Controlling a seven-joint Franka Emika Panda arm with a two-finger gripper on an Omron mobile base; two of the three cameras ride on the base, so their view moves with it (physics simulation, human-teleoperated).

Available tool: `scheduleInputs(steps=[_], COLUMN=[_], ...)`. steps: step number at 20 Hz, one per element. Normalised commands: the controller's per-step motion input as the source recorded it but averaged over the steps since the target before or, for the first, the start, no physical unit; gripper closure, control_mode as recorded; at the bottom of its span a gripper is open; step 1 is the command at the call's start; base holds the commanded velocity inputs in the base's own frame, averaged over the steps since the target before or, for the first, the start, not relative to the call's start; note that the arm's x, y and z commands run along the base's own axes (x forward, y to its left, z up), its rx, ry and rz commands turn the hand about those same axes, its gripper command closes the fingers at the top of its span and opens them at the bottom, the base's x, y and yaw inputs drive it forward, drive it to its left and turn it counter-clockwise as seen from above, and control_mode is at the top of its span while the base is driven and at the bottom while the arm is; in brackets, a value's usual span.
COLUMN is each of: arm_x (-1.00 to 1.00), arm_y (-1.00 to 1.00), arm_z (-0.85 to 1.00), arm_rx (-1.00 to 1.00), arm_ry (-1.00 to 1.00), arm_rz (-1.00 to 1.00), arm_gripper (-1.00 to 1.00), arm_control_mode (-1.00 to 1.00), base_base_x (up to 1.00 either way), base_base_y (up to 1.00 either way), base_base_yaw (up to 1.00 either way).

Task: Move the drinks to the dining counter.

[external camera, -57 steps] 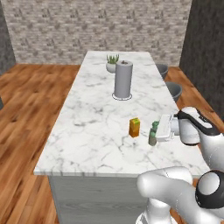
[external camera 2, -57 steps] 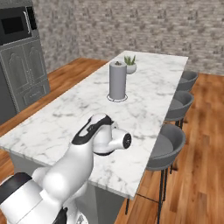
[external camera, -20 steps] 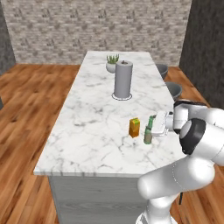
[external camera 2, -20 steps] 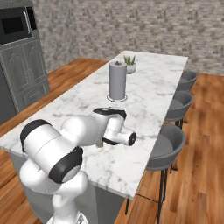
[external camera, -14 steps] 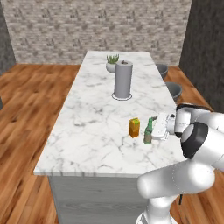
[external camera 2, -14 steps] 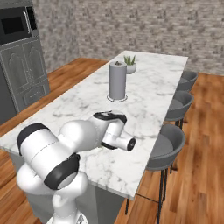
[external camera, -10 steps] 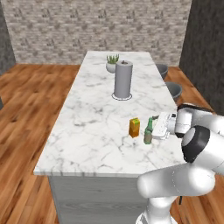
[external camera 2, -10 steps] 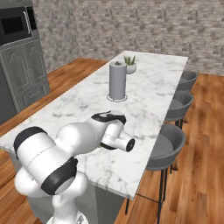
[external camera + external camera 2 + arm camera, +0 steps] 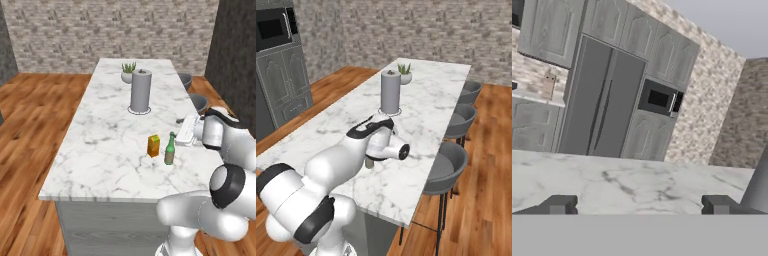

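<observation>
A long white marble dining counter (image 9: 110, 145) carries two drinks near its front right part: an orange carton (image 9: 153, 146) and, just beside it to the right, a green glass bottle (image 9: 170, 149). Both stand upright. A grey paper towel roll (image 9: 140, 90) and a small potted plant (image 9: 128, 73) stand further back, well apart from the drinks.

The risk, as a judgement: the robot's white arm sits close beside the green bottle, so a sideways swing of the hand or wrist could clip the tall, narrow bottle, tip it, and knock it into the carton.

The pincer (image 9: 640, 205) is spread wide open, its two dark fingertips (image 9: 559, 205) far apart with nothing between them. It holds nothing and touches nothing; past the tips lie bare marble and grey kitchen cabinets (image 9: 607, 100)
</observation>
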Motion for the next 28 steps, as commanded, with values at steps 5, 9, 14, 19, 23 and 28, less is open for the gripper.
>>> scheduleInputs(steps=[5,9,14,19,23,28], arm_x=[-0.35,-0.60,-0.84,-0.73,-0.66,-0.13], arm_y=[0.01,0.09,0.13,0.16,0.04,0.00], arm_z=[0.62,0.40,0.08,0.00,-0.06,-0.03], arm_rx=[-0.09,-0.12,-0.11,-0.07,-0.01,0.00], arm_ry=[0.05,0.00,-0.01,0.00,0.00,0.00], arm_rz=[0.00,0.02,0.11,0.14,0.09,0.00], arm_gripper=[-1.00,-1.00,-1.00,-1.00,-1.00,-1.00], arm_control_mode=[-1.00,-1.00,-1.00,-1.00,-1.00,-1.00], base_base_x=[0.00,0.00,0.00,0.00,0.00,0.00], base_base_y=[0.00,0.00,0.00,0.00,0.00,0.00], base_base_yaw=[0.00,0.00,0.00,0.00,0.00,0.00])
